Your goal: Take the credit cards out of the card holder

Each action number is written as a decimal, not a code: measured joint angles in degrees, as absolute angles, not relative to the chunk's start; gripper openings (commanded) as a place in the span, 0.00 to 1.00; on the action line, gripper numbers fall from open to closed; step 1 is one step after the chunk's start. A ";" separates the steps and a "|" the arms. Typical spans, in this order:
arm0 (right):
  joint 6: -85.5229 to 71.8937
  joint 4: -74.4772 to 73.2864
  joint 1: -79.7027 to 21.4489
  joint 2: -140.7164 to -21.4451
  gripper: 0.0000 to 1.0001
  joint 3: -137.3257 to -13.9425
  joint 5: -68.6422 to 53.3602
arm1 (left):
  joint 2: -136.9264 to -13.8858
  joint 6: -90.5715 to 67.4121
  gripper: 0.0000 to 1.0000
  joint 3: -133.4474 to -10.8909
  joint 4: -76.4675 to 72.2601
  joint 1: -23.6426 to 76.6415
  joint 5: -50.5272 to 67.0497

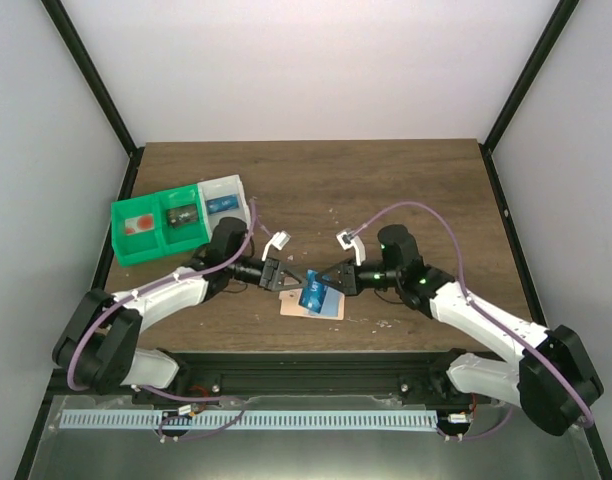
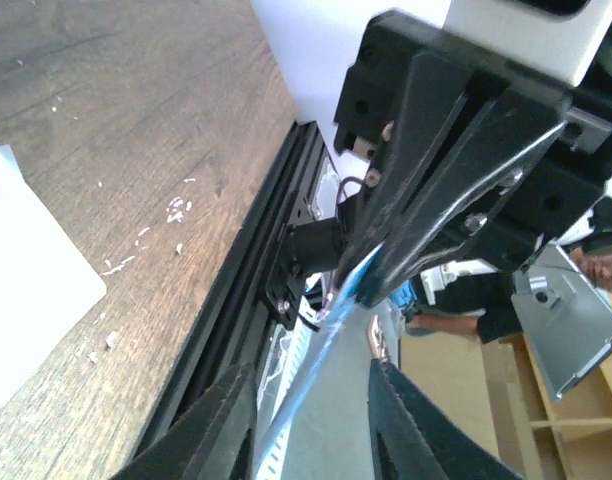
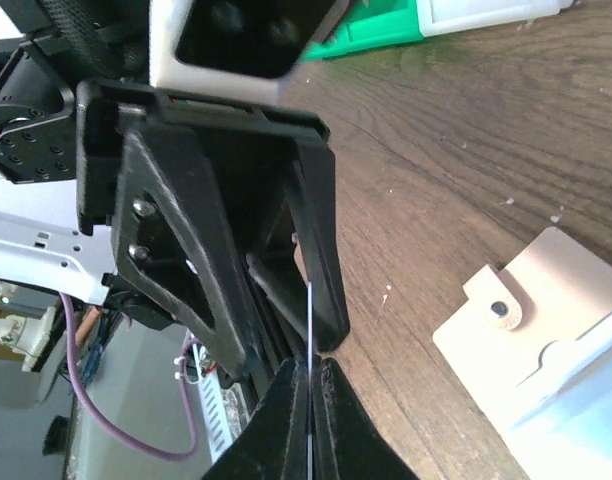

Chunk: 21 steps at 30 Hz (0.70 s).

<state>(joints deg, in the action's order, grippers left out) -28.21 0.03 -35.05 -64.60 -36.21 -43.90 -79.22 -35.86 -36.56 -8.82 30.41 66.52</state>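
**Credit card (image 1: 311, 296) pinched edge-on in the right claw**

I have the blue card up over the near-middle of the tabletop. The right claw (image 3: 311, 378) is clamped on one edge, and the left claw (image 2: 308, 385) stands apart around the other. I'd draw the right arm straight back, level, clear of the left fingers.

The card holder (image 1: 328, 311) lies flat just beneath; I can't tell whether more cards are inside. The green bin (image 1: 136, 250) and white bin (image 1: 232, 184) sit well off by the left edge.
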 measured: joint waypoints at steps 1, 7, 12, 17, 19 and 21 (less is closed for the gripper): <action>-29.12 0.86 -35.00 -64.18 0.00 -35.42 -43.66 | -78.83 -36.36 0.42 -36.53 -9.56 30.37 65.95; -38.17 7.16 -35.00 -59.79 0.00 -30.06 -40.45 | -74.32 -44.29 0.57 -34.35 -18.72 28.99 61.19; -48.99 17.19 -35.00 -57.93 0.01 -26.57 -35.90 | -72.82 -52.21 0.65 -30.20 -27.05 27.53 57.30; -58.26 25.67 -35.00 -59.77 0.01 -25.56 -30.30 | -72.79 -60.80 0.68 -25.85 -36.82 27.35 54.52; -61.19 28.34 -35.00 -61.04 0.01 -25.58 -27.79 | -72.79 -63.37 0.68 -24.53 -40.14 27.35 53.74; -63.81 30.26 -35.03 -62.50 0.01 -25.71 -25.10 | -72.79 -65.84 0.68 -23.46 -43.31 27.42 52.75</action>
